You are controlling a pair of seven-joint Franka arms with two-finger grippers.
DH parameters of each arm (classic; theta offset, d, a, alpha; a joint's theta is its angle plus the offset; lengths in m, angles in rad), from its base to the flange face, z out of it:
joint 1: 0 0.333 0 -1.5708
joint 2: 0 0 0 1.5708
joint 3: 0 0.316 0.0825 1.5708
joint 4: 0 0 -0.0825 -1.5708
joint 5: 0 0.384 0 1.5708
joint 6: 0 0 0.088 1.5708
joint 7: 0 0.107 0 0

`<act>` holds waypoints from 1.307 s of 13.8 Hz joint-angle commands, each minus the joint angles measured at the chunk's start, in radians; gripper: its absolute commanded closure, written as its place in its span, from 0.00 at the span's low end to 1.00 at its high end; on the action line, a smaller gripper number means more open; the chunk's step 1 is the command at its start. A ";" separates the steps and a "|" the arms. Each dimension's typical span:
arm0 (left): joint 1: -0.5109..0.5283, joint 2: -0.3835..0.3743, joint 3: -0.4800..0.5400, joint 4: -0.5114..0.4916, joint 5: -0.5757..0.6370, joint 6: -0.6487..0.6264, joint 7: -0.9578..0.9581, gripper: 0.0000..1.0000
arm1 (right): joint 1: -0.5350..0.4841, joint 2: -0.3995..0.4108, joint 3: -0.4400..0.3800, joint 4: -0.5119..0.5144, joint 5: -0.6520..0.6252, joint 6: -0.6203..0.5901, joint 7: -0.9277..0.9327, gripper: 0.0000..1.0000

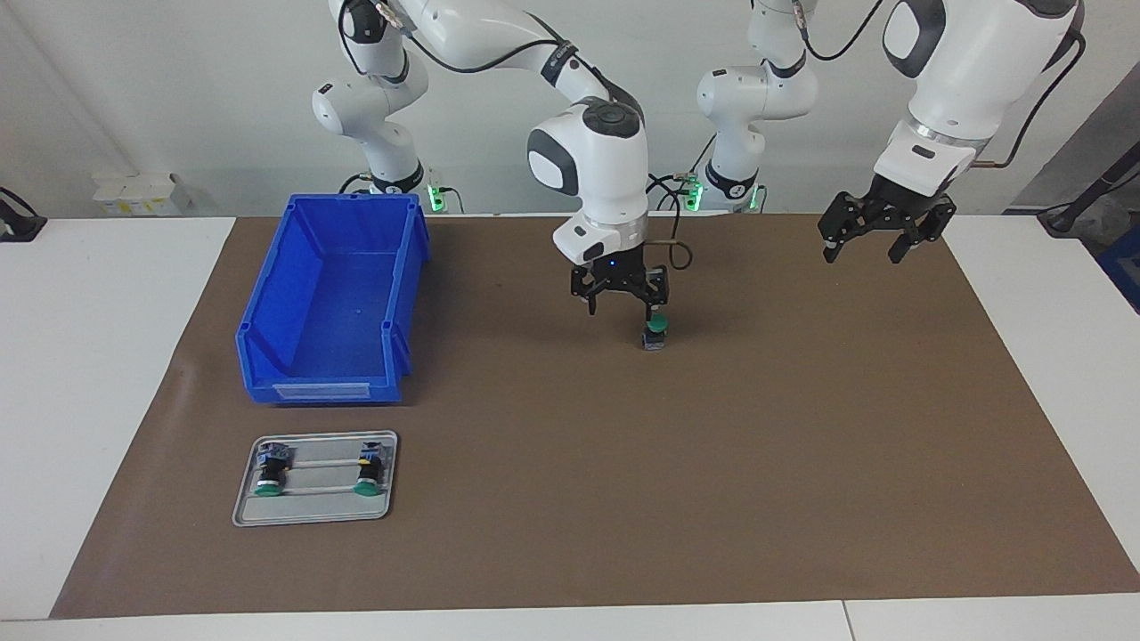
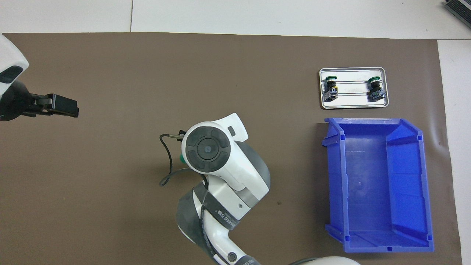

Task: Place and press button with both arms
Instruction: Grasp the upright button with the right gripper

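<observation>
A button (image 1: 656,331) stands upright on the brown mat (image 1: 623,499) near the middle, green cap up. My right gripper (image 1: 622,304) hangs open above it. One of its fingertips (image 1: 654,309) sits well above the cap, and the other is off to the side over bare mat. From overhead the right arm's wrist (image 2: 208,149) hides that gripper, and only a sliver of the button (image 2: 181,159) shows. My left gripper (image 1: 877,245) (image 2: 68,106) waits open and empty in the air over the mat at the left arm's end.
An empty blue bin (image 1: 325,387) (image 2: 336,184) stands toward the right arm's end. Farther from the robots, beside it, a grey tray (image 1: 316,516) (image 2: 353,106) holds two more buttons (image 1: 270,470) (image 1: 367,469) lying on their sides.
</observation>
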 commanded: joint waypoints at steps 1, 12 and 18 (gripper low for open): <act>0.009 0.037 -0.004 0.094 0.022 -0.088 0.046 0.00 | 0.054 0.156 -0.007 0.154 -0.025 0.015 0.075 0.00; 0.037 -0.011 -0.002 -0.026 0.036 -0.006 0.100 0.00 | 0.079 0.178 -0.001 0.053 -0.090 0.101 0.031 0.00; 0.035 -0.018 -0.004 -0.040 0.036 -0.017 0.097 0.00 | 0.080 0.170 0.000 0.039 -0.090 0.103 -0.015 0.09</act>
